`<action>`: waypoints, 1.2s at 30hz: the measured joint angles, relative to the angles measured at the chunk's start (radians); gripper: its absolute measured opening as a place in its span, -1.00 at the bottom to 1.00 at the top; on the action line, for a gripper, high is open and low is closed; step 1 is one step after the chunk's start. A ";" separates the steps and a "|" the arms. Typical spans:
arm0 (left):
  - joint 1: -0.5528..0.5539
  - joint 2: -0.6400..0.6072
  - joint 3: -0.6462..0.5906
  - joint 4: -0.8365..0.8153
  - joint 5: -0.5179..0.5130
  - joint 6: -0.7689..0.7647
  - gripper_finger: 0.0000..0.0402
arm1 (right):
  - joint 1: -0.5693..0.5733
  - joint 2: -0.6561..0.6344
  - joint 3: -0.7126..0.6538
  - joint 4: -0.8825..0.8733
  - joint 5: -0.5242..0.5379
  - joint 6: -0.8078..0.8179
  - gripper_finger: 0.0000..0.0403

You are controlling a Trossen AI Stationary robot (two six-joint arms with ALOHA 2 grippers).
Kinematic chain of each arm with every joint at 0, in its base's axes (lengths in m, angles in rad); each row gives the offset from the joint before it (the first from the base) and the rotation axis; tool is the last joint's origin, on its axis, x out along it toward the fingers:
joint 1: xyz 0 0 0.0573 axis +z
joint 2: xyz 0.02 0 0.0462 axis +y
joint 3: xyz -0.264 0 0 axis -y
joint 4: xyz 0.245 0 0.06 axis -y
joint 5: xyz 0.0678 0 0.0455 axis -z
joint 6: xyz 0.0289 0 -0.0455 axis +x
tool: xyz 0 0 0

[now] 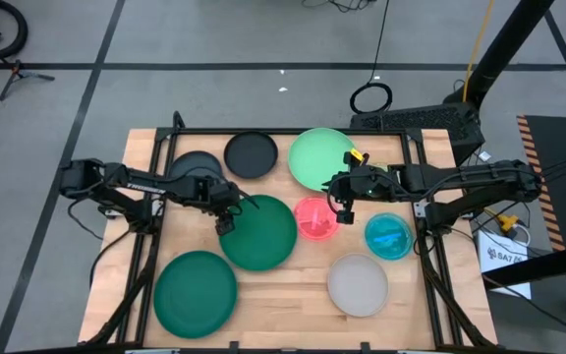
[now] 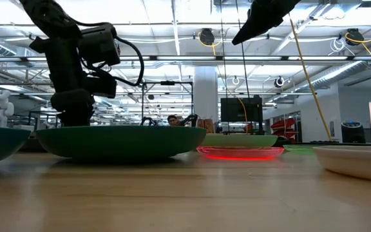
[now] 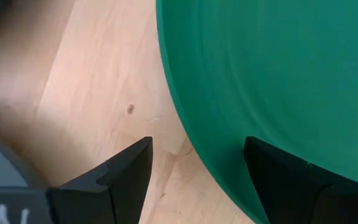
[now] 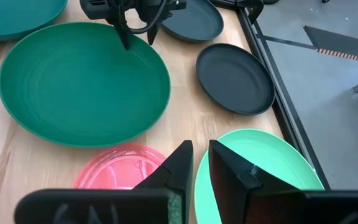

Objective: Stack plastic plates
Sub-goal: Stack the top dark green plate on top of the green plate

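- Left gripper is at the left rim of the centre dark green plate, fingers spread. In the left wrist view one finger is over bare table and the other over the plate's inside, so the rim sits between them. Looks set up for a rim pinch, not yet clamped.
- Low view: that plate rests flat on the wood with the left arm right above its edge.
- Right gripper hangs above the table between the light green plate and the pink plate. Fingers nearly together with a thin gap, holding nothing. Reads as waiting clear of the left arm's work.
- No stack yet. All plates lie singly: second dark green plate front-left, two dark grey plates at the back, blue plate right, frosted white plate front-right.
- Pink plate sits just beside the centre green one, rims about touching, so lifting the green edge may nudge it.
- Judgement: big plates go first as the base, which fits starting on a dark green one.
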 joint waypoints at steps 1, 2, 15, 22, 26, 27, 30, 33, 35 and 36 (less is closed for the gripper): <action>0.000 0.000 0.000 0.000 0.001 0.000 0.27 | 0.000 0.000 0.000 0.000 0.000 0.000 -0.78; 0.000 0.000 0.000 0.000 0.008 0.000 0.26 | 0.000 0.000 0.000 0.000 0.000 0.000 -0.78; 0.001 -0.001 0.001 -0.019 0.030 -0.025 -0.48 | 0.000 0.000 0.000 0.000 0.002 0.000 -0.78; 0.001 -0.002 0.003 -0.016 0.032 -0.085 -0.73 | 0.000 0.000 0.000 0.000 0.002 0.000 -0.78; 0.008 -0.002 0.003 -0.014 0.035 -0.107 -0.78 | 0.000 0.000 0.000 0.000 0.002 0.000 -0.78; 0.012 -0.002 0.002 -0.011 0.037 -0.110 -0.78 | 0.000 0.000 0.000 0.000 0.002 0.000 -0.78; 0.028 -0.002 0.001 0.021 0.045 -0.117 -0.79 | 0.000 0.000 0.000 0.000 0.002 0.000 -0.78; 0.051 -0.009 0.010 0.021 0.059 -0.120 -0.80 | 0.000 0.000 0.000 0.000 0.002 0.000 -0.78; 0.063 -0.008 0.031 0.002 0.059 -0.120 -0.80 | 0.000 0.000 0.000 -0.003 0.002 0.000 -0.78; 0.069 -0.010 0.046 -0.009 0.059 -0.120 -0.80 | 0.000 0.000 0.000 -0.008 0.002 0.000 -0.78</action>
